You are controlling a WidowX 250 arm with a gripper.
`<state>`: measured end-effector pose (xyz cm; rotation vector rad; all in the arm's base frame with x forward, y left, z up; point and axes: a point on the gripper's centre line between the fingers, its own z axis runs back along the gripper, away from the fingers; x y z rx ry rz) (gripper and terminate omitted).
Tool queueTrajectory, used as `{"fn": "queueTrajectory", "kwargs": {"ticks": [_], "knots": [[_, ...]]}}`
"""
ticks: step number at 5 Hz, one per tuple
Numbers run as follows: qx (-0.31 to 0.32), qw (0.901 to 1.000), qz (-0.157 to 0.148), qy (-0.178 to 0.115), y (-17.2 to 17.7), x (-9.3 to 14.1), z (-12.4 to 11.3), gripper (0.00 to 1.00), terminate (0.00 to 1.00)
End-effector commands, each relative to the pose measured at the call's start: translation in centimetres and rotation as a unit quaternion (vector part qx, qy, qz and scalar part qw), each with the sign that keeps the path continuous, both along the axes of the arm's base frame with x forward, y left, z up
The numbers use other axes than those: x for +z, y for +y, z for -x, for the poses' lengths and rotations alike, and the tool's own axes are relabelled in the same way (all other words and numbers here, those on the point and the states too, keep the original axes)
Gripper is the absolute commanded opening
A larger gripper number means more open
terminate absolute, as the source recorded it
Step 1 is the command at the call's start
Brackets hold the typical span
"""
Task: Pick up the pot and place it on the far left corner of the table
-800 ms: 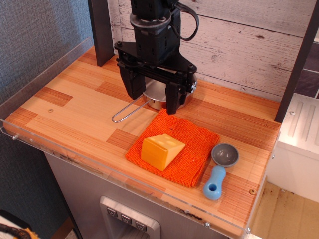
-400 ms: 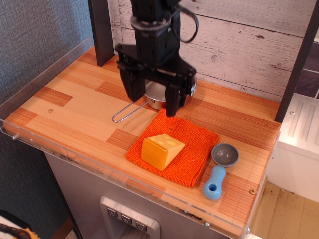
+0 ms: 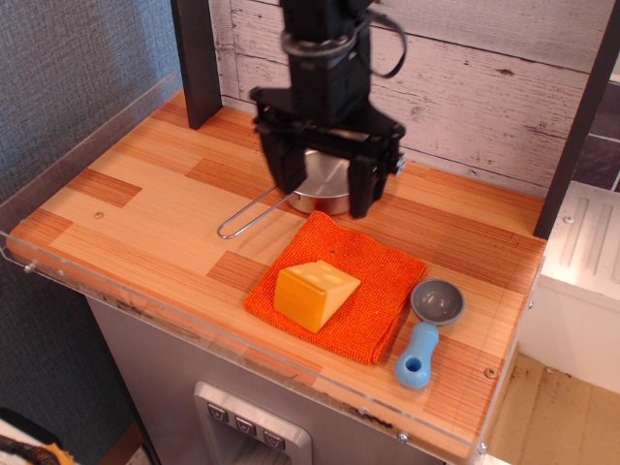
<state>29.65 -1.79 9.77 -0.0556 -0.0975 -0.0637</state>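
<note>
Pincer [image 3: 325, 199]: your jaws stand spread, astride the pot [image 3: 323, 183].
Done: nothing gripped.
Left: clamp, lift, carry.

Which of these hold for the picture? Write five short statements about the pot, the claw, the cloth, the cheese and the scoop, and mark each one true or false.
1. The pot sits on the table with its wire handle pointing toward the left. True.
2. The claw has lifted the pot clear of the table. False: the pot rests on the wood, and the open claw straddles it.
3. The cheese wedge lies on the orange cloth. True.
4. The scoop lies on the orange cloth. False: it lies on the bare wood to the right of the cloth.
5. The pot stands in the far left corner of the table. False: it is near the middle of the back edge.
</note>
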Motion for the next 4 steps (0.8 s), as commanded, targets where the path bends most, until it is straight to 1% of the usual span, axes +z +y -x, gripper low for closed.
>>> {"fn": "queueTrajectory", "kwargs": {"ticks": [1, 2, 3, 4], "knots": [[0.006, 0.9988, -0.033, -0.035, 1.9, 0.1, -6.1, 1.00, 0.00], [0.010, 0.9986, -0.049, -0.016, 2.0, -3.0, -7.2, 1.00, 0.00], [0.021, 0.9986, -0.048, -0.003, 2.0, -5.6, -7.4, 1.00, 0.00], [0.036, 0.9985, -0.040, -0.007, 1.9, -7.4, -8.2, 1.00, 0.00]]}}
